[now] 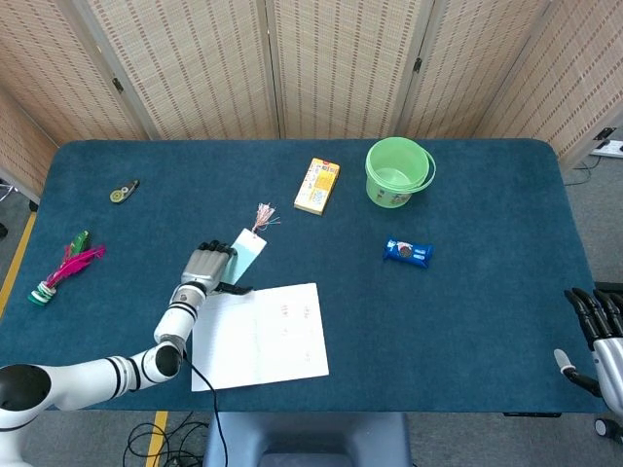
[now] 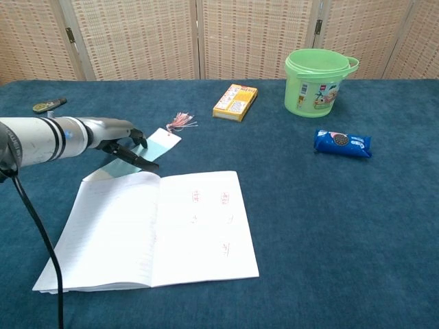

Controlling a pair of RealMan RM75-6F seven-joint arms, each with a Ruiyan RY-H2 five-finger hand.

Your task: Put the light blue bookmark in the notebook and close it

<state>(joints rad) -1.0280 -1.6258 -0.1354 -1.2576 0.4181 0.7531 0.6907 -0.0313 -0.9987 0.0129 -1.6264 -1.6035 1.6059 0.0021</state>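
Left hand (image 1: pixel 206 268) lies flat, fingers spread over the light blue paper bookmark with a pink tassel (image 2: pixel 159 142), gripping nothing. Just beneath its wrist lies the open white paper notebook (image 2: pixel 158 229). Dragging may crumple the thin strip or ruffle pages. Right hand (image 1: pixel 596 336), far off, hangs idle, fingers loosely apart.

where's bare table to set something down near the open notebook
Right of the notebook, below the cookie packet, the cloth is bare to the right hand. Another gap lies between the feather toy and the left hand. Crowded where that hand meets the bookmark.
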